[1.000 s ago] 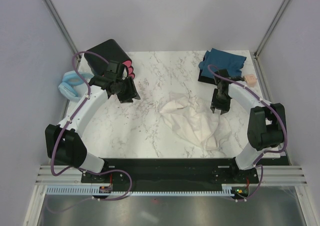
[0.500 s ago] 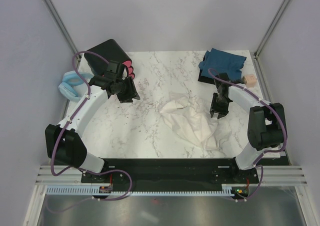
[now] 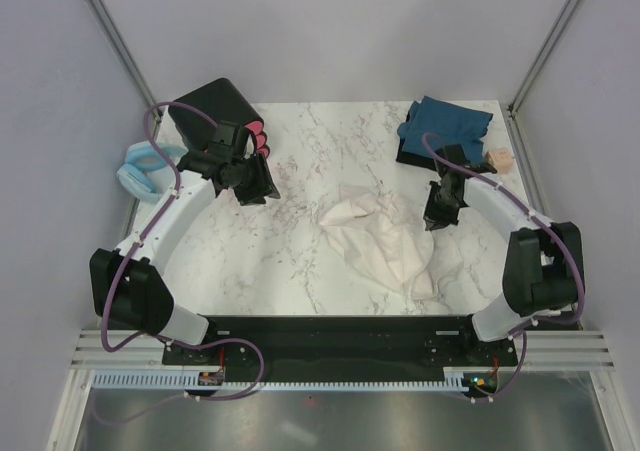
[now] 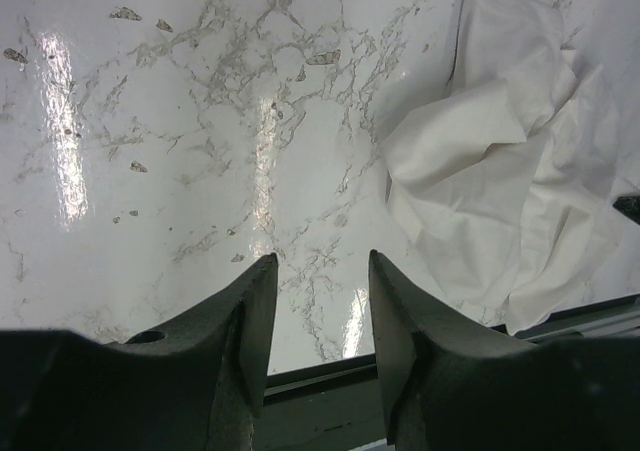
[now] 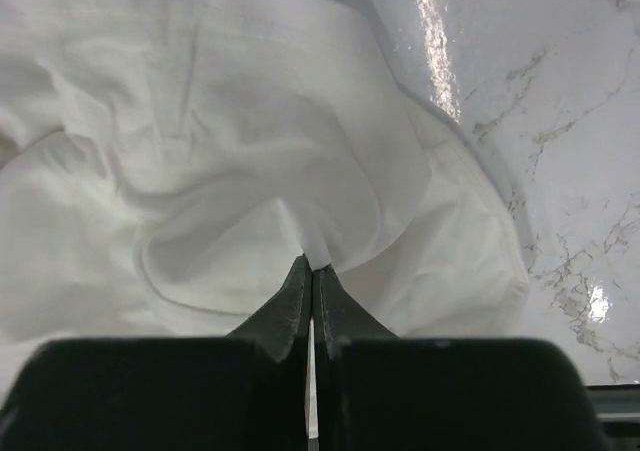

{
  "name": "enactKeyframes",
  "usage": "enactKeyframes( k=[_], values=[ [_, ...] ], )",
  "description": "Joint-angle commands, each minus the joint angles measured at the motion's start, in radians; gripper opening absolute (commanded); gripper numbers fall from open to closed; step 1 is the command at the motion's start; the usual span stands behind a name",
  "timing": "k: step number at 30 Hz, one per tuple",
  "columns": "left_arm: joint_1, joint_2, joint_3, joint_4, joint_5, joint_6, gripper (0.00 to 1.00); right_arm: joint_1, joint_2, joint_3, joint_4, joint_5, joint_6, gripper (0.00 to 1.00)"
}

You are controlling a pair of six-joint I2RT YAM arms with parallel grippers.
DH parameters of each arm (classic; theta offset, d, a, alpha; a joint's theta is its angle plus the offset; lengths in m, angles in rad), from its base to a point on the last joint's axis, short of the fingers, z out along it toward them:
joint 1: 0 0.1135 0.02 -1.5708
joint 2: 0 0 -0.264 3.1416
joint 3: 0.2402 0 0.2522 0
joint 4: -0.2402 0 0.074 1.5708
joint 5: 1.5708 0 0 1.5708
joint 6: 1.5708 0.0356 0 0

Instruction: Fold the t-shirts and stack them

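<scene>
The left gripper (image 3: 256,183) stays put at centre left, jaws parted over bare marble, holding nothing. At centre right, the white shirt (image 3: 385,239) lies almost unchanged. There the right gripper (image 3: 441,211), clenched on a fold of it, has drawn slightly up and right, and that arm's elbow has swung toward the lower right. The teal shirt (image 3: 447,121) lies unmoved at upper right. The table (image 3: 270,251) is white marble with grey veins. A blue ring (image 3: 140,168) and a black box (image 3: 205,106) sit at upper left. Plain grey walls (image 3: 330,31) enclose it.
</scene>
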Motion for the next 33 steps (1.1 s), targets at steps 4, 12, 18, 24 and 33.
enactKeyframes(
  k=[4,12,18,24,33],
  values=[
    [-0.002,-0.019,0.016,0.008,0.011,0.025,0.49,-0.005,-0.264,0.103,0.036,-0.073,-0.011,0.0],
    [0.0,-0.003,0.03,0.02,0.034,0.024,0.49,0.01,-0.357,0.178,-0.096,-0.245,0.073,0.0],
    [0.0,0.017,0.033,0.034,0.04,0.027,0.49,0.048,-0.437,0.051,-0.28,-0.291,0.114,0.0],
    [-0.002,0.055,0.079,0.039,0.046,0.032,0.49,0.073,-0.489,-0.085,-0.415,-0.365,0.079,0.0],
    [0.0,0.087,0.136,0.04,0.054,0.033,0.49,0.082,-0.545,-0.156,-0.502,-0.336,0.051,0.26]
  ],
)
